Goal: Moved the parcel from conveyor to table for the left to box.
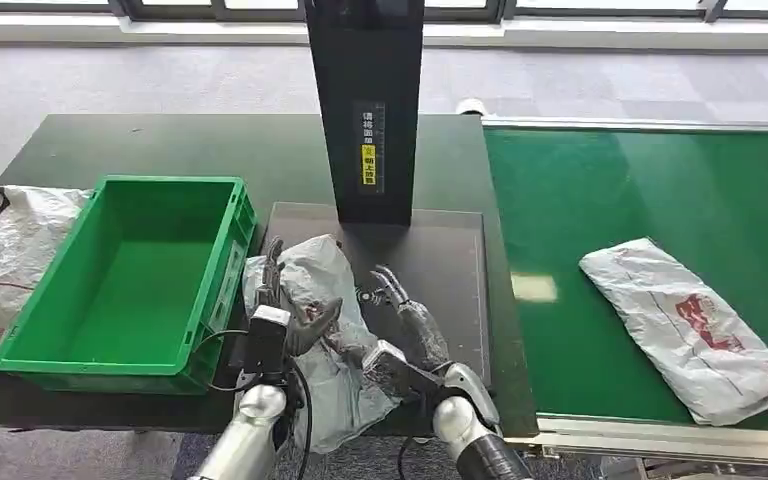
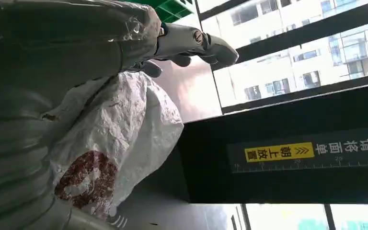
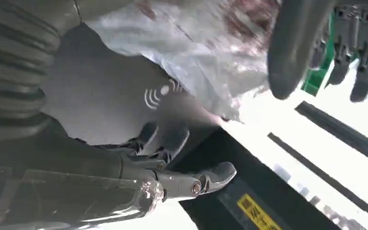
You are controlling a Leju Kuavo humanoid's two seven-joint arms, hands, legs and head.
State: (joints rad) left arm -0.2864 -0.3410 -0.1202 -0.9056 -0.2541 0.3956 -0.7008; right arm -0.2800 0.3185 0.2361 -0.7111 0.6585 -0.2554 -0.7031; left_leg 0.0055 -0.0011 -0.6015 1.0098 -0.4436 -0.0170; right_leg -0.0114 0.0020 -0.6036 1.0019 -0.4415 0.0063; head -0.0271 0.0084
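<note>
Worktop (image 1: 80, 145), dark green, spans left side w/ a tall black scanner post (image 1: 365, 100) standing at the scan pad's back edge; yellow label on the post faces the robot. Green conveyor belt (image 1: 650, 190) butts against the worktop on the right, so parcels arrive there & get carried across by the right arm. One white crumpled plastic mailer w/ red print (image 1: 685, 325) waits on the belt, well apart from both hands. Green plastic crate (image 1: 125, 280) sits on the worktop left, right beside the drop zone – prob so the left arm has a short reach to box.

Dark flat scan pad (image 1: 440, 260) lies in front of the post, between crate & belt. Task item, a grey-white crumpled poly-bag parcel (image 1: 320, 300), lies on the pad's near-left corner, partly hanging over the worktop front edge, just beside the crate wall.

Left hand (image 1: 275, 320) is on the parcel: fingers (image 1: 272, 262) over the top, thumb on its side; left wrist view shows the bag pressed against the palm, so judged touching the parcel, not yet grasping it. Right hand (image 1: 400, 320) sits just right of the parcel, fingers (image 1: 390, 285) released & apart above the pad, holding nothing; near edge maybe touching the bag, cannot tell. Handover looks done, boxing not yet.
</note>
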